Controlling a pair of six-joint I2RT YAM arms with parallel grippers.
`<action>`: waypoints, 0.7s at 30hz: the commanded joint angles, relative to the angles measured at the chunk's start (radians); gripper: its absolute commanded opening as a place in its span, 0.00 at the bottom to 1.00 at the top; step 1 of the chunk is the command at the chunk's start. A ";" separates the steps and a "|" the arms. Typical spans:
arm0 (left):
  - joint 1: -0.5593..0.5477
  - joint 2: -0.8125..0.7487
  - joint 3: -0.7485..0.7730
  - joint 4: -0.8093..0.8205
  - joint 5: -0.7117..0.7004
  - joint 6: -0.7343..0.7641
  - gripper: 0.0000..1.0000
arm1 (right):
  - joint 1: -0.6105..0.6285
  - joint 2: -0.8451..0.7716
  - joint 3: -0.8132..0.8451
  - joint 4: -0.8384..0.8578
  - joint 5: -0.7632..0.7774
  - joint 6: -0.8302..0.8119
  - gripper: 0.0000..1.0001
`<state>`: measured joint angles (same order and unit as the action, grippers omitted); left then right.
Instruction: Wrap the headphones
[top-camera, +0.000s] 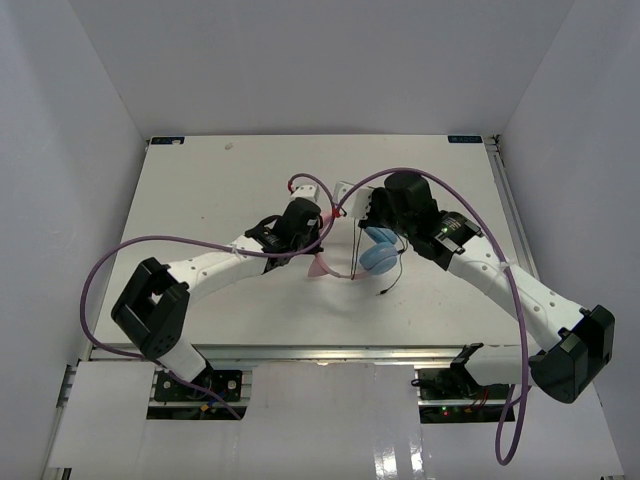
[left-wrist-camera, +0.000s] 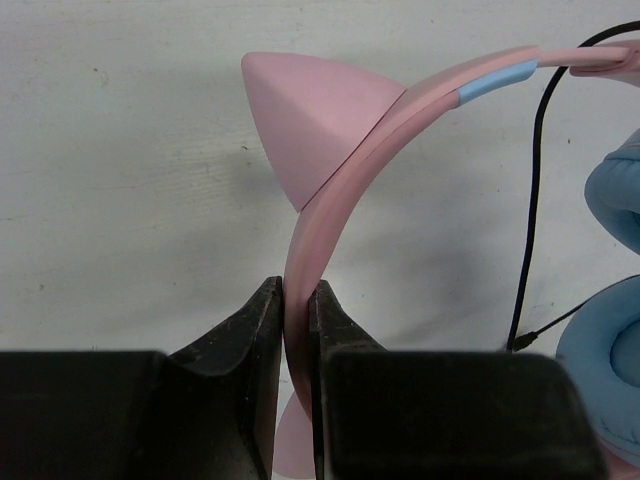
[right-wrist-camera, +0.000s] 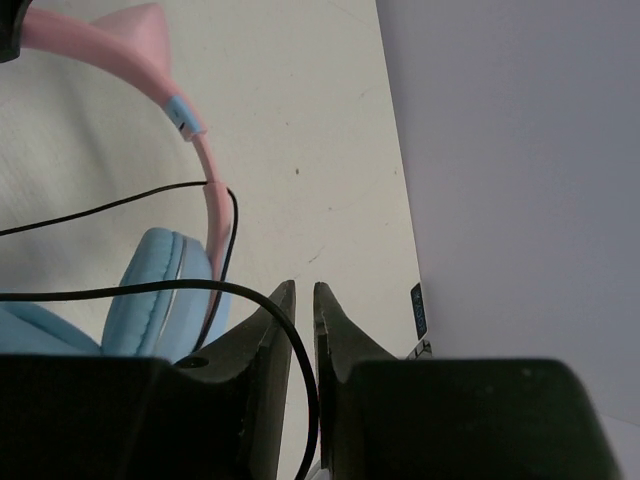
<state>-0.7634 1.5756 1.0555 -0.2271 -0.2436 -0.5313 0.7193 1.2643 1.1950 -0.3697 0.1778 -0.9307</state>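
The headphones (top-camera: 380, 258) are held just above the table's middle between both arms, their light-blue ear cups (right-wrist-camera: 160, 290) close together. My left gripper (left-wrist-camera: 297, 290) is shut on the pink headband (left-wrist-camera: 400, 110), just below a cat-ear point (left-wrist-camera: 310, 120). The thin black cord (right-wrist-camera: 120, 200) loops round the headband and runs down through the narrow gap of my right gripper (right-wrist-camera: 305, 290). Its jaws stand slightly apart, wider than the cord. The cord's free end (top-camera: 385, 290) lies on the table by the cups.
Thick purple robot cables (top-camera: 100, 270) arc over the left arm and the right arm (top-camera: 515, 300). White walls close in the table; the right wall (right-wrist-camera: 520, 150) and the table's right edge rail (top-camera: 505, 200) are well away from my right gripper.
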 joint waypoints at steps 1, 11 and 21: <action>-0.012 -0.094 -0.032 0.082 0.108 0.068 0.00 | -0.037 0.011 0.007 0.114 -0.042 -0.019 0.20; -0.020 -0.229 -0.108 0.148 0.215 0.133 0.00 | -0.188 0.081 -0.003 0.146 -0.310 0.081 0.20; -0.022 -0.326 -0.135 0.157 0.241 0.152 0.00 | -0.330 0.157 0.005 0.146 -0.532 0.182 0.19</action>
<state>-0.7765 1.3213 0.9234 -0.1308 -0.0570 -0.3766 0.4230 1.4128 1.1809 -0.2819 -0.2222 -0.8090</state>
